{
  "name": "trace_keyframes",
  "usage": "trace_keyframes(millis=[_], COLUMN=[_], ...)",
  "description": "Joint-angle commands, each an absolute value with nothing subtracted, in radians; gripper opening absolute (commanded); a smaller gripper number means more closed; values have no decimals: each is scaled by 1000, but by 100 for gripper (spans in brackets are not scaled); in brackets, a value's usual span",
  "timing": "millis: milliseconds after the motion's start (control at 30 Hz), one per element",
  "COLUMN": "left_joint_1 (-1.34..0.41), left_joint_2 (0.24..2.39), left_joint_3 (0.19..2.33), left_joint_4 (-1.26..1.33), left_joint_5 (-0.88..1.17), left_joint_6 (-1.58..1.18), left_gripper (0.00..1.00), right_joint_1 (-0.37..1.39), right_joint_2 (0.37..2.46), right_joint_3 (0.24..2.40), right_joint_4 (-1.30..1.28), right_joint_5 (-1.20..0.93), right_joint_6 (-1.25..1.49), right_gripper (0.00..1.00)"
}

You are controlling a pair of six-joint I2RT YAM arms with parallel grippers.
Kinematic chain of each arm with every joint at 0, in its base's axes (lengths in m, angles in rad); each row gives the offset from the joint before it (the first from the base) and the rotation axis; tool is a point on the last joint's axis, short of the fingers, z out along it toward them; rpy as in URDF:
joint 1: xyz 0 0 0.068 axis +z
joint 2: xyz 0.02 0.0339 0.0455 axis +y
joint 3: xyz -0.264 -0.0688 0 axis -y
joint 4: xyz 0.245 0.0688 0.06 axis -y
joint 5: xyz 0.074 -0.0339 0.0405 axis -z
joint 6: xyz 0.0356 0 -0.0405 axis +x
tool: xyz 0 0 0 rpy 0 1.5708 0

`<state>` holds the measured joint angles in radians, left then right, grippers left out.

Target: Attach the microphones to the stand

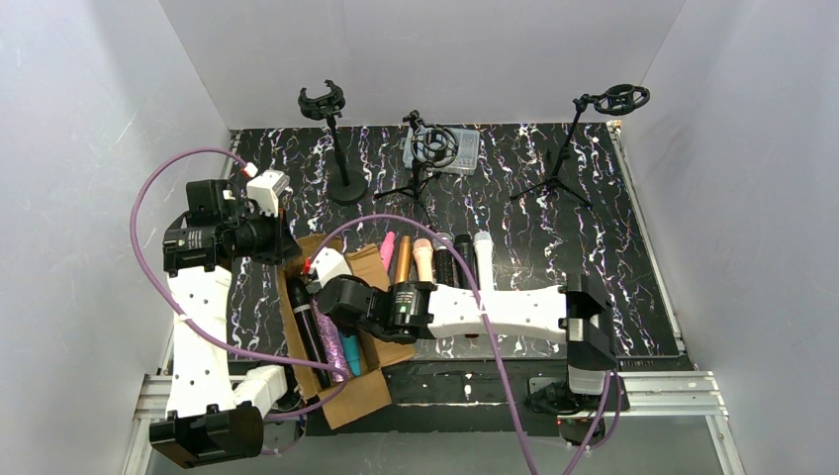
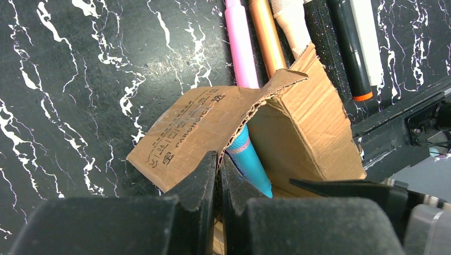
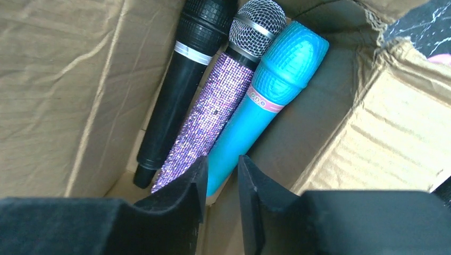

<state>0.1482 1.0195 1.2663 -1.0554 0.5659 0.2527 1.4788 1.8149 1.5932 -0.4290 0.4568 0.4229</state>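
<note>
Right wrist: right claw (image 3: 222, 172) hides base of teal microphone (image 3: 266, 101).

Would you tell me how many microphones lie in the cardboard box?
3, side by side: black microphone left, purple glitter microphone middle, teal-blue microphone right. Cardboard box flaps may hide others.

box (image 3: 64, 95) walls close around right tool (image 3: 222, 166) (tight), mat (image 1: 594, 237) beyond open
</note>
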Motion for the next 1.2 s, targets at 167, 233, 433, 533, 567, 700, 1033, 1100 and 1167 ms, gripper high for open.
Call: trace_keyframes(millis=[167, 233, 433, 533, 567, 700, 1033, 1100, 1167], left_joint_1=[146, 146, 146, 147, 146, 146, 146, 146, 146], left_joint_2=[990, 987, 976, 977, 977, 977, 985, 992, 1000], left_joint_3=[1288, 1285, 1285, 1289, 1288, 1283, 1236, 1223, 1208], left_joint_4=[-1076, -1078, -1085, -1094, -1095, -1096, -1078, -1072, -1064], left_joint_5=[636, 637, 639, 643, 643, 652, 632, 610, 584], left_joint_6=[229, 227, 230, 241, 242, 251, 261, 261, 265], left_gripper=[0, 0, 0, 0, 0, 0, 0, 0, 0], right_joint_1=[1448, 1429, 1407, 1405, 1405, 1405, 1421, 1424, 1425], right_joint_2=[1907, 1935, 2032, 2079, 2088, 2100, 2165, 2170, 2157], right_joint_3=[1632, 1655, 1754, 1804, 1814, 1807, 1808, 1794, 1767], right_joint_4=[-357, -353, -366, -385, -386, -371, -461, -482, -483], right_joint_5=[578, 601, 659, 662, 660, 639, 600, 577, 555], right_joint_6=[415, 414, 399, 390, 389, 391, 477, 498, 513], right_gripper=[50, 54, 60, 63, 63, 64, 63, 63, 63])
